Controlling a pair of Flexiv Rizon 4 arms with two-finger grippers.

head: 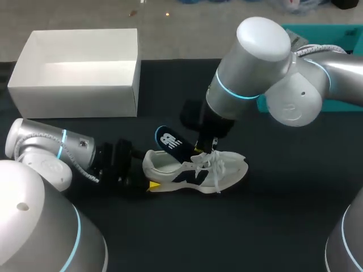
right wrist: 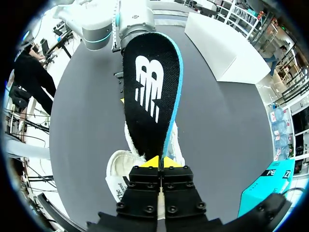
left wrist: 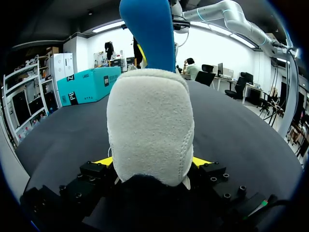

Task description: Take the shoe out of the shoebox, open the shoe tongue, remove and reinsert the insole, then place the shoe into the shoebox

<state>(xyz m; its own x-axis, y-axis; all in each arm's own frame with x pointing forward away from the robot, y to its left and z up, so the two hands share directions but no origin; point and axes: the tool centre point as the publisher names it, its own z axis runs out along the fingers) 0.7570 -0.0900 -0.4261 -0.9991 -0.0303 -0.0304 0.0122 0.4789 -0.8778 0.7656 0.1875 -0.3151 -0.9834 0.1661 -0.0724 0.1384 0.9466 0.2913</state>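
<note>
The shoe lies out at 5 o'clock of the shoebox. My left fingers clamp its heel and my right fingers pinch the half-drawn insole. Reinserting and boxing remain, I judge.

The sneaker is off-white with a dark navy side emblem and white laces. Its insole is black on top (a white logo printed across it) with a bright blue edge. The shoebox is plain white, the bench black.
</note>
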